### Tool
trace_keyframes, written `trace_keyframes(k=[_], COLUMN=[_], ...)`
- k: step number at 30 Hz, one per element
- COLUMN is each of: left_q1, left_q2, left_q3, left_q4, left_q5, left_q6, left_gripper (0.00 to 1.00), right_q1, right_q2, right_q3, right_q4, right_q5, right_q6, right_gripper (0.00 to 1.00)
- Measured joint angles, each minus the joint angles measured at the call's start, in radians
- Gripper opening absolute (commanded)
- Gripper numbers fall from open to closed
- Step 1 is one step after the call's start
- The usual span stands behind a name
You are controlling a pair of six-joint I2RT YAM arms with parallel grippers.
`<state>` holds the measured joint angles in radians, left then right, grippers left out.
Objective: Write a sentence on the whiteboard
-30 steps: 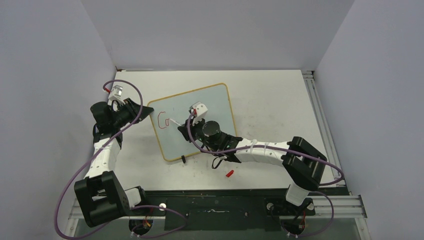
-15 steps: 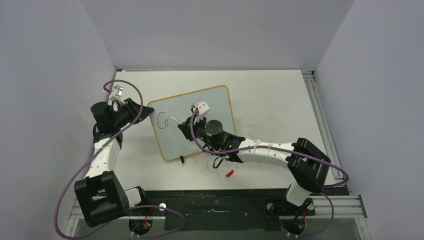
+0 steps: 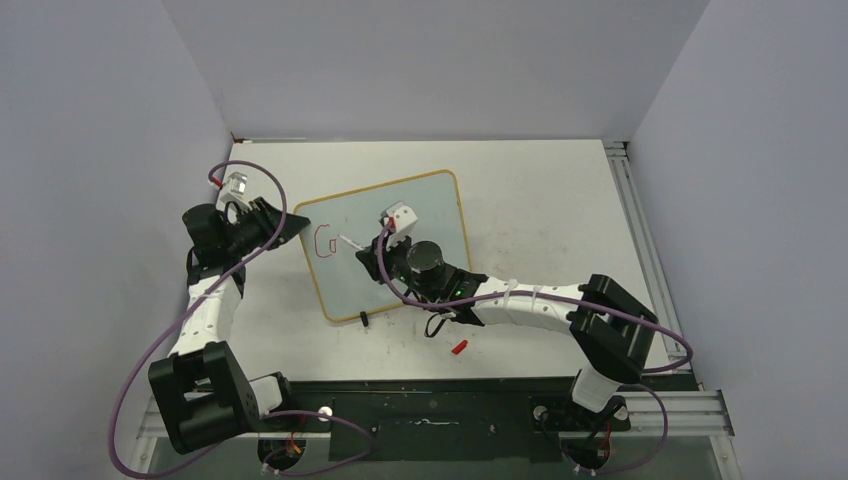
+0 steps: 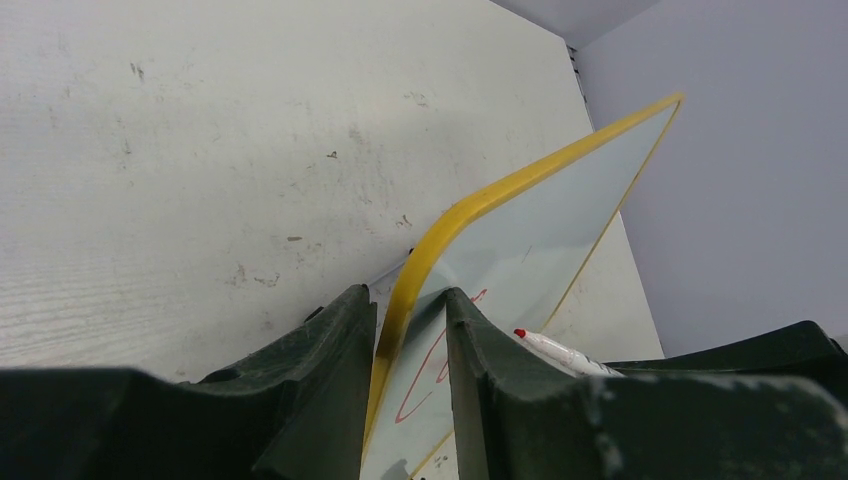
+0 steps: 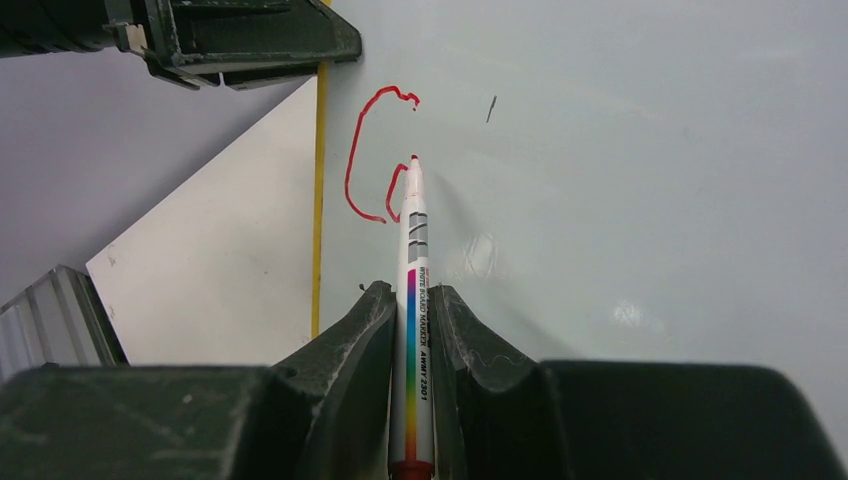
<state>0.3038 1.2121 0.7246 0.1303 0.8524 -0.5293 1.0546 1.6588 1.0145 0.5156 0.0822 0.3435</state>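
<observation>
Sentence [image 5: 350, 165]: only a red "C" and the first stroke of a second letter are set down, near the 10 o'clock corner of the whiteboard [image 3: 430, 215]. The board is propped up at a slant near the middle of the tabletop [image 3: 560, 200], long axis about 9 to 3 o'clock in the overhead view, tipped slightly toward 2.

Marker [image 5: 411, 290] is clamped between the right jaws. Its barrel is run 6 to 12 o'clock in the wrist view, with the red tip at the unfinished stroke. Unwritten face is found at 3 o'clock of the tip, so the line is judged to be carried that way, along the board's long axis. The right arm is the nearer to the writing.

Left jaws are set either side of the yellow frame at the board's 9 o'clock corner. Whether the frame is pinched cannot be told.

Barrel print is read "WHITE BOARD MARKER", then a code ending "2201". A rainbow stripe is noted. A small red piece [image 3: 459, 347], possibly the cap, is seen on the tabletop at 5 o'clock of the board.
</observation>
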Motion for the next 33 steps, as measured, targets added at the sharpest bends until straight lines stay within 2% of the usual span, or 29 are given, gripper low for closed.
trace_keyframes(k=[33], left_q1=[0.0], left_q2=[0.0], left_q3=[0.0], left_q4=[-0.003], left_q5=[-0.001], left_q6=[0.001], left_gripper=[0.29], right_q1=[0.0], right_q2=[0.04], right_q3=[-0.016], right_q4=[-0.008], right_q5=[0.0], right_q6=[0.012], right_gripper=[0.05])
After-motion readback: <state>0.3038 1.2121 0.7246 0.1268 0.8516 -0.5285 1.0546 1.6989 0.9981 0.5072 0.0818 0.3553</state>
